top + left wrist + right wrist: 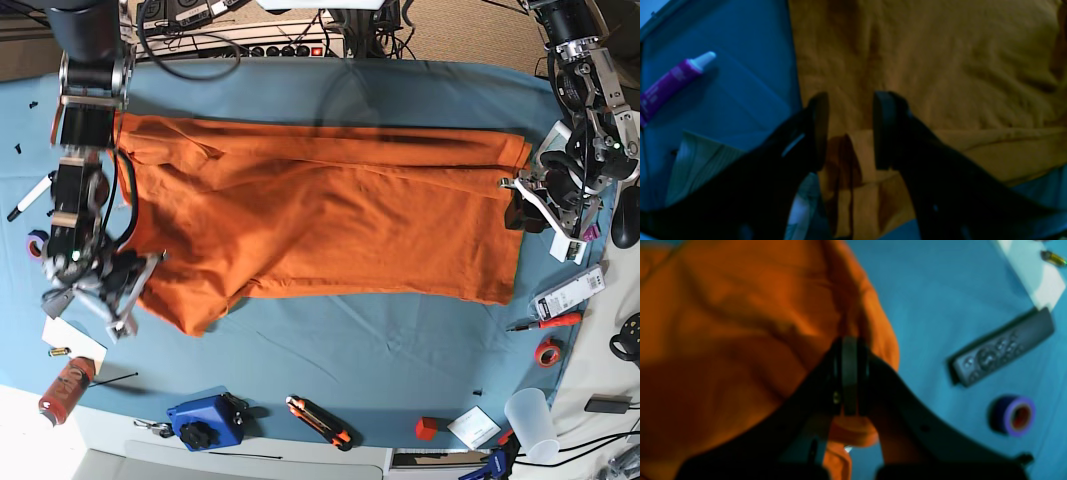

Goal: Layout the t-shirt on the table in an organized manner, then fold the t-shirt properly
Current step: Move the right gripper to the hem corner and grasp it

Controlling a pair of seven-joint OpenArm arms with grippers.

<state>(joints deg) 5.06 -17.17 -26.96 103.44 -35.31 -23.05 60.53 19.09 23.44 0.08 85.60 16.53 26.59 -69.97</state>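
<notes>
A: Left wrist view: the left hand (850,130) hangs with fingers apart over the t-shirt (940,66) edge, gripping nothing.

B: Right wrist view: the right hand (850,373) is pinched together on the cloth's edge.

A: Base view: the shirt lies spread across the surface (400,340). Best pull both ends evenly so the folds flatten.

Soft matt orange cloth, finely wrinkled, for the t-shirt (330,215). Dull blue-teal cloth, smooth and matt, over the table (400,340). Matt black plastic on the left gripper (850,130) fingers; same dark matt plastic on the right gripper (850,373). Near the table's edge: glossy purple plastic tube (671,83) with a white cap, dark grey plastic remote control (1002,348) with shiny buttons, smooth purple tape roll (1015,415). Translucent plastic cup (530,418) by the table's corner.
</notes>
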